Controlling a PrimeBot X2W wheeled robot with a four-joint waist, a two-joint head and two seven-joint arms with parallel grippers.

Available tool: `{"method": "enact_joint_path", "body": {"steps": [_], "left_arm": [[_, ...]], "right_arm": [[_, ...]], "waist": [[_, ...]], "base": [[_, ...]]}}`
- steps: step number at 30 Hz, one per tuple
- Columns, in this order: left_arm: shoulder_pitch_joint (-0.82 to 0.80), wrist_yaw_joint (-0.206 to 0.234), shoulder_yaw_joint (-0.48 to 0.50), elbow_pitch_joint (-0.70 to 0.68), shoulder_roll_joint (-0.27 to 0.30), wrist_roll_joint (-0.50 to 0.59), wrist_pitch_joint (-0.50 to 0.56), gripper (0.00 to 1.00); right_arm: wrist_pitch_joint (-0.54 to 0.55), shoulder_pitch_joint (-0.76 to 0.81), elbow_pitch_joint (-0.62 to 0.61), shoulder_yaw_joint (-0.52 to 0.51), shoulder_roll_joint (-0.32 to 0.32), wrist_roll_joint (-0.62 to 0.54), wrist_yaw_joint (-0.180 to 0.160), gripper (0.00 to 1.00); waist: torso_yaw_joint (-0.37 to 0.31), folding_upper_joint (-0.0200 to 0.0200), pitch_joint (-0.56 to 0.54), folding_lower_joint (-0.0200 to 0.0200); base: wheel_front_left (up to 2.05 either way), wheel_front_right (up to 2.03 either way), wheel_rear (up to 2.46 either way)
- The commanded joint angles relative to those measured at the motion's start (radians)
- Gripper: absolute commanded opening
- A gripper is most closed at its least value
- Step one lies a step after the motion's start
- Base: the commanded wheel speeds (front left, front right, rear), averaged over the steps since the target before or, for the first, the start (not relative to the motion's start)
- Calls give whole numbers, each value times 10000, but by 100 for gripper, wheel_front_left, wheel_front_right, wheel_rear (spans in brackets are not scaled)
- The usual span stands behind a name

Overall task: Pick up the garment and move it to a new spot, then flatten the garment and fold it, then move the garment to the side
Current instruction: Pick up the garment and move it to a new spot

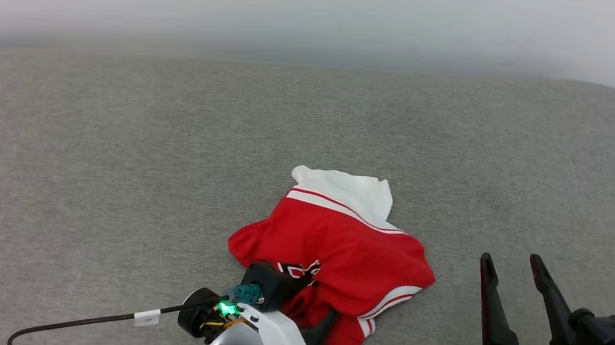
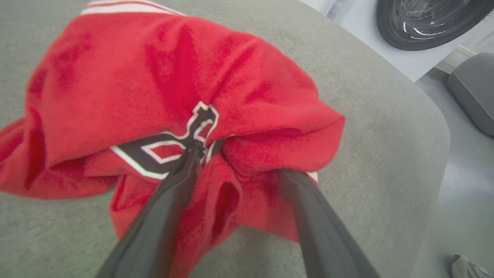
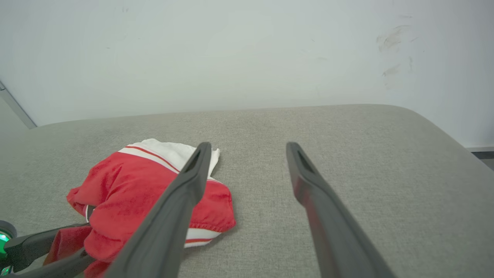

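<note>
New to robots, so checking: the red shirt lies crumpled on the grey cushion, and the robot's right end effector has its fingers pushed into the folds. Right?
Not quite: the left end effector has its fingers pushed into the folds of the red shirt, as the left wrist view shows. The right end effector stands open beside the shirt, over the grey cushion.

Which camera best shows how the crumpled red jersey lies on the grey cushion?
Head view: the red jersey with white trim shows nearly whole, from above. Left wrist view is a blurred close-up of folds and lettering; right wrist view has the right gripper crossing it.
</note>
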Motion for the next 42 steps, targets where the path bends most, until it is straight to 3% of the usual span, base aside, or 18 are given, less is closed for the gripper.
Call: {"method": "enact_joint_path", "body": {"steps": [1,11,23,26,32,42], "left_arm": [[-190,9,-67,-167,39,144,-177,100],[-255,626,-34,-1836,482,872,-1143,100],[754,2439,1806,-3425,1977,536,-1251,100],[1119,2714,2087,-3607,2396,509,-1170,100],[1950,3014,2327,-3934,3016,380,-914,100],[2465,3287,2472,-4637,3305,202,-714,100]], "right_arm": [[-49,-74,1,-64,26,-52,-5,100],[84,207,-5,-296,24,-112,-5,100],[358,661,-342,-564,22,-185,-5,100],[402,790,-368,-618,23,-184,-5,100],[492,975,-421,-695,25,-75,-5,100],[539,1059,-563,-787,24,-138,-5,100]], "waist": [[286,0,-35,-1],[1017,0,-616,-1],[1405,0,-1145,-1],[1398,0,-1264,-1],[1277,0,-1433,-1],[1296,0,-1383,-1]], "base": [[0,0,0],[0,0,0],[0,0,0],[0,0,0],[0,0,0],[0,0,0]]}}
